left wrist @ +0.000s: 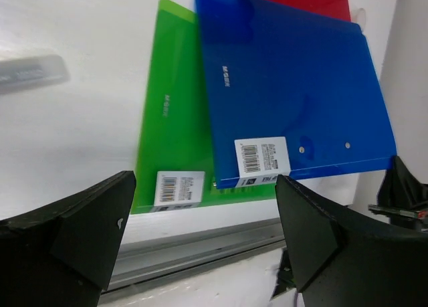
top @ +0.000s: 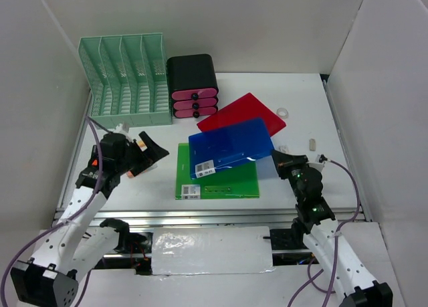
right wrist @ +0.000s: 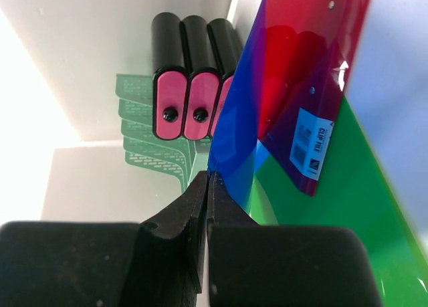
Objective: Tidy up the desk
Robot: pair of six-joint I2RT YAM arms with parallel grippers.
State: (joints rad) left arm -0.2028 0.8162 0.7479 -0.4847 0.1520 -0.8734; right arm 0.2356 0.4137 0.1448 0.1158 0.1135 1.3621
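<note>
Looking at this one, the large flat white desk sat right in front of both arms, walled by white panels on three sides with a metal rail along its front edge. Honestly it looked rigid, heavy and smooth-topped, with nothing on it to grab. What needed handling was the stuff on it.

The right claw was pinched shut on the near right corner of a thin blue plastic folder. That folder was held up at its right end, sloping over a green plastic folder and overlapped a red plastic folder behind it. My guess was that those folders were light, floppy and slick, so a corner pinch could let the sheet sag or slip out. Gripping further in along an edge looked safer. The smooth desk top also meant the ones underneath could skate along.

The left claw hung wide open and empty over the left side of the desk. In the far left corner stood a mint-green slotted file rack with a black drawer box with pink fronts just beside it, probably where the folders belonged.
</note>
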